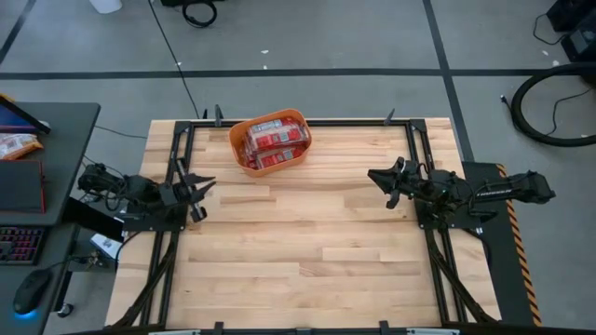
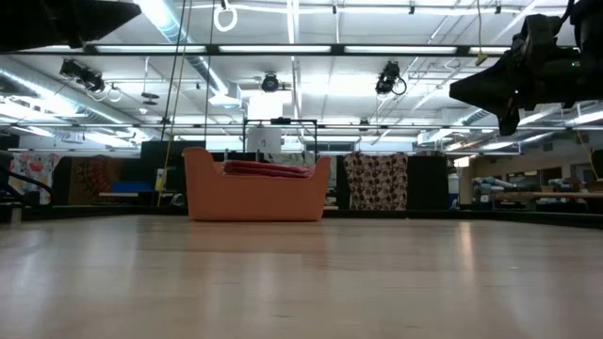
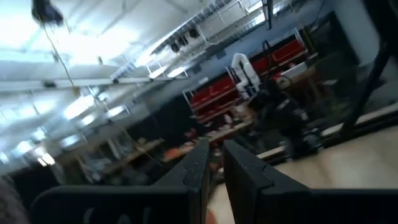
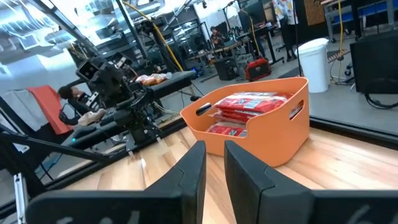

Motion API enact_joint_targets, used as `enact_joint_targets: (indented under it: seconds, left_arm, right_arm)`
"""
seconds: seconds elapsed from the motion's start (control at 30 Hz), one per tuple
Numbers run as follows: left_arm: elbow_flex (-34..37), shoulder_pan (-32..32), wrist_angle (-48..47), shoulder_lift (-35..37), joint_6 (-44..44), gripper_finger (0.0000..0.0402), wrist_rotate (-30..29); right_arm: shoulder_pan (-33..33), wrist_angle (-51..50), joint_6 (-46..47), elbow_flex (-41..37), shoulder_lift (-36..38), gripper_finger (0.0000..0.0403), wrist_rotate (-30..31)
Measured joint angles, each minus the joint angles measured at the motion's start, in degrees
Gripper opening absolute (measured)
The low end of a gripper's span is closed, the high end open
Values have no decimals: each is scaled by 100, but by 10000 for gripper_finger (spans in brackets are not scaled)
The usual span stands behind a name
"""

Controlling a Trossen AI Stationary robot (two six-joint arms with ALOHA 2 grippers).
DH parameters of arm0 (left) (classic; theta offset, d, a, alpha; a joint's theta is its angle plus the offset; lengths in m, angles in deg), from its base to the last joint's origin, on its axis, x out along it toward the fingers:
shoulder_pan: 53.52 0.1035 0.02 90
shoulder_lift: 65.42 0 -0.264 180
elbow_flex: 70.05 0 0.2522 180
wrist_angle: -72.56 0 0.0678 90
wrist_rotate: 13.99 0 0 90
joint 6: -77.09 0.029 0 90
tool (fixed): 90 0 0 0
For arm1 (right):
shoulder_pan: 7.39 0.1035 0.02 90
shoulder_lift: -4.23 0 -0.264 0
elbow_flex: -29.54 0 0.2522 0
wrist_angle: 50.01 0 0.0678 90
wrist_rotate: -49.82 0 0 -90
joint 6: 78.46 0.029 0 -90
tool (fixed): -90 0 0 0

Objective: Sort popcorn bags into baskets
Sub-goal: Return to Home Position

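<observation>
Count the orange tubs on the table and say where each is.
1. The orange tub sits by the table's top edge in the high view, left of centre, holding red popcorn bags.

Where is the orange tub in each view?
High view: orange tub upper middle, slightly left.
Low view: tub left of centre.
Left wrist view: not in it.
Right wrist view: tub right of centre.
Shared landmark: red popcorn bags piled inside it.
</observation>
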Motion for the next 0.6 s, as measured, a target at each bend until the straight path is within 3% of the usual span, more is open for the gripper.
enact_joint_targets:
  seconds: [0.17,0.27,0.37,0.47,0.6]
  left_arm:
    - [0,0,136,-2,893,50,561]
    - [0,0,118,-9,1025,50,1347]
    - [0,0,121,-9,918,50,1731]
    - [0,0,129,-9,645,50,1788]
    - [0,0,-162,-9,-57,50,1329]
  right_arm:
    - [0,-1,2,0,-1,62,0]
    - [0,-2,2,0,-1,62,0]
    - [0,-3,2,0,-1,62,0]
    - [0,-1,2,0,-1,62,0]
    - [0,-3,2,0,-1,62,0]
